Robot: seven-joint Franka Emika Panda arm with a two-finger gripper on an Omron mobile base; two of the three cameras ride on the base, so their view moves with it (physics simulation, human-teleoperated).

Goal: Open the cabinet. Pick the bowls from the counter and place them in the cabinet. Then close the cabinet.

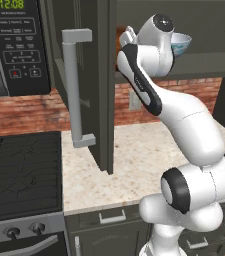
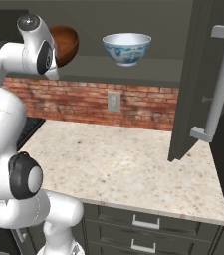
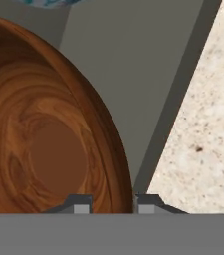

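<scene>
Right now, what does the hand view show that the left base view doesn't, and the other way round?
Hand view: the inside of the brown wooden bowl, close up, with the gripper closed on its rim, one fingertip on each side of the wall, over the grey cabinet shelf.

Left base view: the microwave, the black stovetop, the open cabinet door with its bar handle, the brick wall and the drawers.

Both: the white patterned bowl on the shelf, and the speckled counter.
</scene>
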